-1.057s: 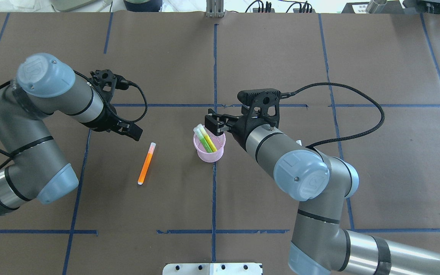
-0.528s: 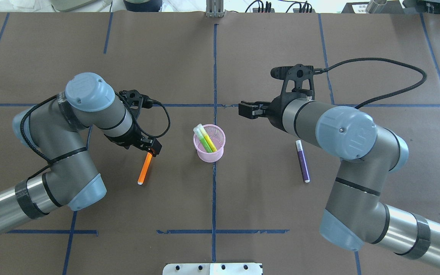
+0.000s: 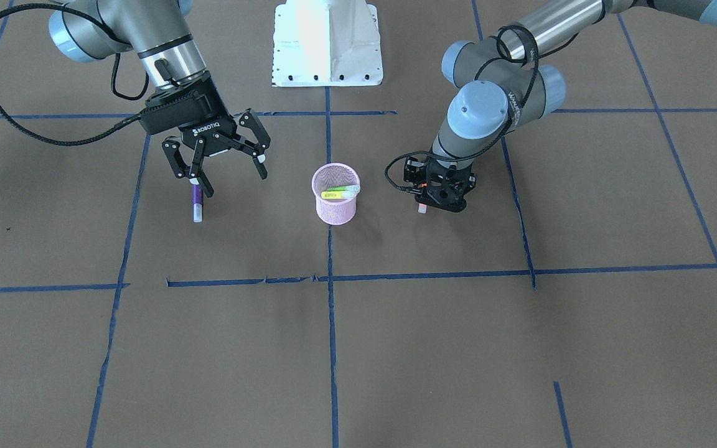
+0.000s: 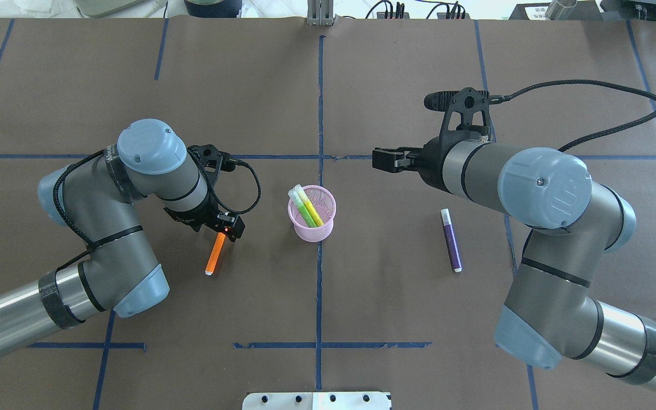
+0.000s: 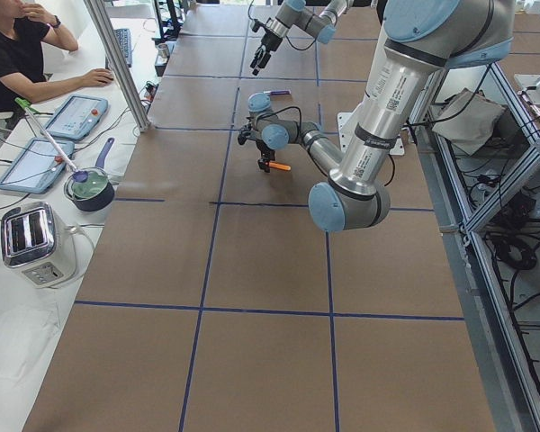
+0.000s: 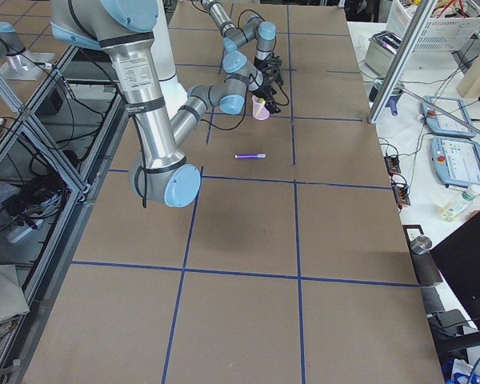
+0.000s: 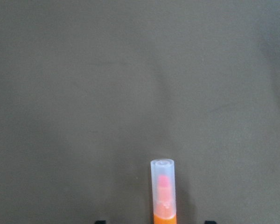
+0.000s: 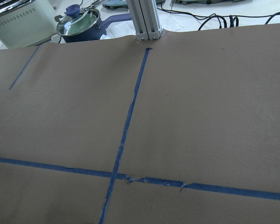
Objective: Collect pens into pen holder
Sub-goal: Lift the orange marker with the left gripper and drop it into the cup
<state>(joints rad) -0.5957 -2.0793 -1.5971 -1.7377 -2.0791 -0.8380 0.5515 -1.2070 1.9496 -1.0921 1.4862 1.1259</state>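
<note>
The pink mesh pen holder (image 4: 328,223) stands mid-table with two green-yellow pens (image 4: 308,208) leaning in it. It also shows in the front view (image 3: 334,205). The orange pen (image 4: 215,255) lies left of the holder. My left gripper (image 4: 228,228) is down over its capped end, open. In the left wrist view the pale cap (image 7: 163,186) lies between the two spread tips. The purple pen (image 4: 450,247) lies right of the holder. My right gripper (image 3: 236,183) is open and empty, raised above the table near the purple pen (image 3: 196,200).
The robot's white base plate (image 3: 327,43) is at the near edge. An aluminium post (image 4: 319,11), a pot (image 8: 79,21) and a toaster (image 5: 36,241) stand beyond the far edge. An operator (image 5: 18,54) sits there. Blue tape lines cross the brown table cover.
My left gripper has swung right and come down over the orange pen's capped end. My right gripper has drawn back from the holder to the right, which uncovers the purple pen.
</note>
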